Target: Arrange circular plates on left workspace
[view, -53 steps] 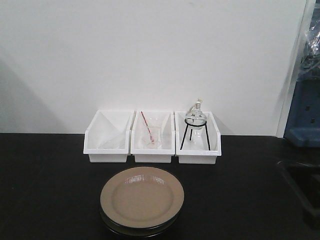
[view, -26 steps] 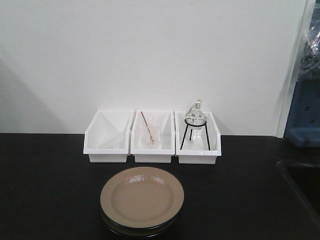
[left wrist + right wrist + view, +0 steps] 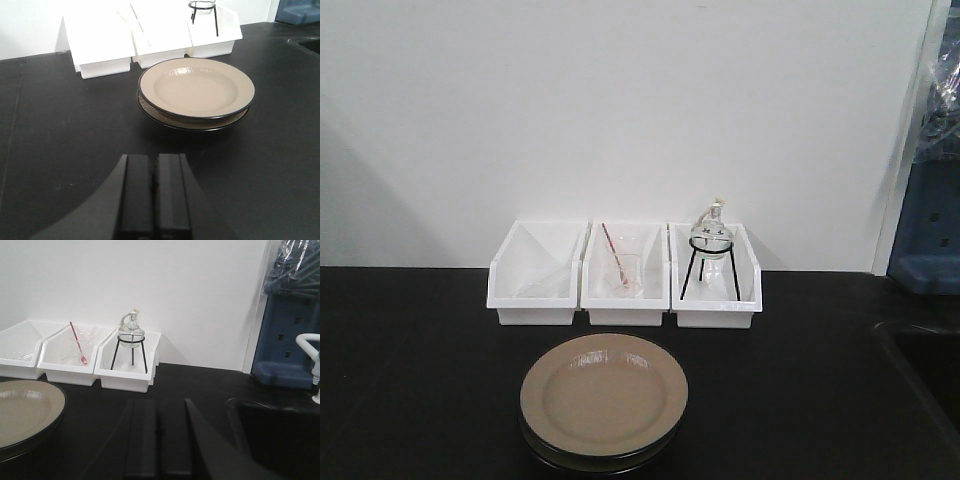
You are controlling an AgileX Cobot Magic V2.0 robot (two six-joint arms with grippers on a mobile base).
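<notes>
Matte black countertop point(image 3: 420, 380) w/ glossy round plates point(image 3: 604, 400) stacked; both tools point(image 3: 152, 192) point(image 3: 159, 440) pressed together.

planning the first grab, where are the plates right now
The circular plates sit stacked on the black countertop, front-view centre, just before the middle white bin.

My black pincer point(image 3: 155, 192), fingers seemingly pressed together, sits at lower centre; two stacked glossy beige round plates point(image 3: 196, 89) rest on the matte black countertop point(image 3: 60, 130) above it.
</notes>
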